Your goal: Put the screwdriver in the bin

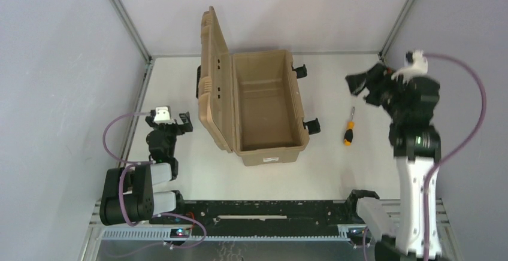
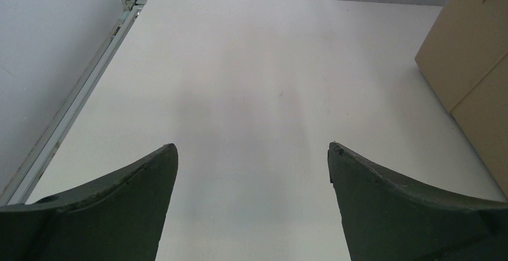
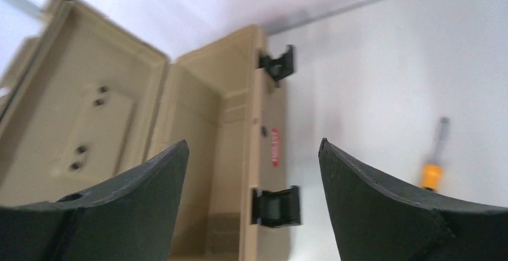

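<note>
A white bench [image 1: 335, 174] fills the overhead view. At its centre sits the tan bin [image 1: 269, 153], with its lid [image 1: 214, 75] standing open on the left side. At the upper right the right gripper [image 3: 253, 142] hangs with its jaws spread wide, gripping nothing. At the lower left the left gripper [image 2: 253, 145] is also spread, with only bare bench between its fingers. The small orange-handled screwdriver [image 1: 348, 130] lies on the bench right of the bin, apart from it.

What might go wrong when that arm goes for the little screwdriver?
The screwdriver is small and lies flat on the table, so the open right gripper might nudge it away instead of catching it. It also lies near the bin, whose black latch the gripper could bump on the way over.
</note>
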`<action>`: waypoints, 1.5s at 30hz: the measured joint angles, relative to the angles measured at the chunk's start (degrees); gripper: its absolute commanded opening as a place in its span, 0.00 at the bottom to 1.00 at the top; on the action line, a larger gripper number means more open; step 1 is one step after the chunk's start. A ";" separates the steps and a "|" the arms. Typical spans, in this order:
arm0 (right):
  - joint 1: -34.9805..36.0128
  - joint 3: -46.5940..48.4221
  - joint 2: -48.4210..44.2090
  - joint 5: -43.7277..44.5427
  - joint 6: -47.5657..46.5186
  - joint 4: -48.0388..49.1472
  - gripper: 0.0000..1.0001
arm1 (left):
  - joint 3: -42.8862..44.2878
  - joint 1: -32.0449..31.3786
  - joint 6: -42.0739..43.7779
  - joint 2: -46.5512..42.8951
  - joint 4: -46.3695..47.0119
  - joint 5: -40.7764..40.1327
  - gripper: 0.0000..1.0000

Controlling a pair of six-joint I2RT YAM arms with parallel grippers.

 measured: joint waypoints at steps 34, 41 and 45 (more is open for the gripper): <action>-2.03 7.93 61.24 21.99 -12.57 -17.07 0.00 | 0.00 0.02 0.00 0.00 0.02 0.00 1.00; -1.29 10.58 50.05 22.47 -12.63 -26.14 0.00 | 0.00 0.02 0.00 0.00 0.02 0.00 1.00; 0.48 19.69 44.61 23.37 -12.52 -33.11 0.00 | 0.00 0.00 0.00 0.00 0.02 0.00 1.00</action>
